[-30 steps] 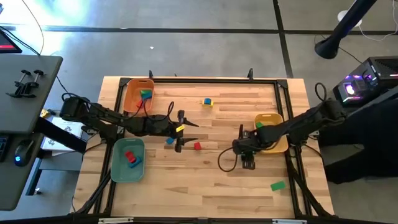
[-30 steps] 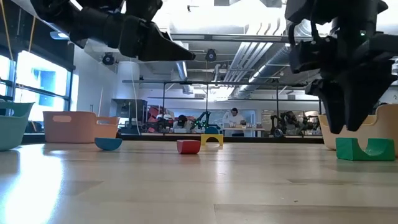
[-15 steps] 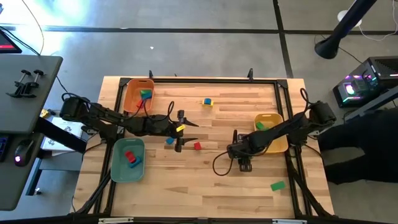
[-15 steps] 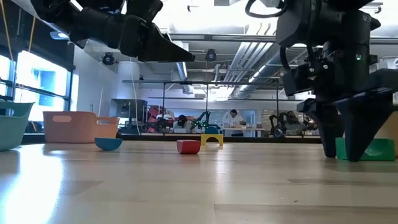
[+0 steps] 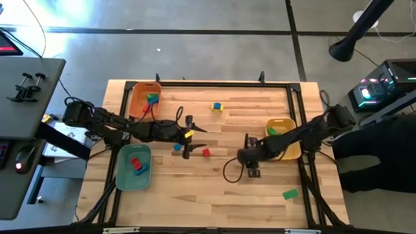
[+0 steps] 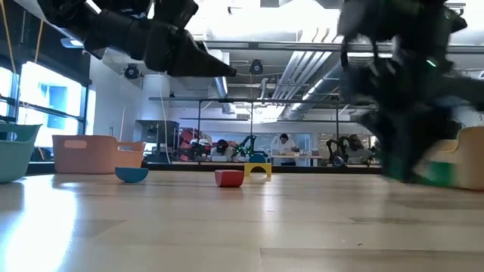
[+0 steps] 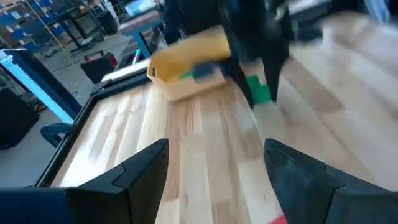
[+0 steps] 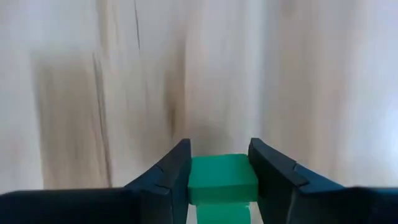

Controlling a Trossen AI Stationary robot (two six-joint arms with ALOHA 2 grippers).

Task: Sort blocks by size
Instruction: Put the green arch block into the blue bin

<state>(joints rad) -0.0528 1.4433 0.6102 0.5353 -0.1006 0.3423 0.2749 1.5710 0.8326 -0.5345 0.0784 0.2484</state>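
My right gripper (image 5: 251, 172) is right of the table's middle, low over the wood, and shut on a small green block (image 8: 222, 177). My left gripper (image 5: 195, 138) hovers open and empty at the table's middle, and its fingers stand wide apart in the left wrist view (image 7: 217, 162). A blue block (image 5: 177, 147) and a red block (image 5: 206, 152) lie on the table beside it. A blue and yellow block (image 5: 216, 106) lies farther back. A green block (image 5: 290, 194) lies near the front right. My right gripper pinches the small green block by two opposite sides (image 8: 196, 177) between its two fingers. The fingers point down at the table. In the high view the gripper itself hides the block. I cannot tell whether the block touches the wood.
An orange tray (image 5: 138, 91) at the back left holds green and blue blocks. A teal tray (image 5: 123, 175) at the front left holds red and blue blocks. A yellow tray (image 5: 289, 146) at the right holds a green block. Free wood lies along the front.
My right gripper has gone a little toward the table's left edge, staying low over the wood, and it is still moving. The loose blocks on the table have kept their places.
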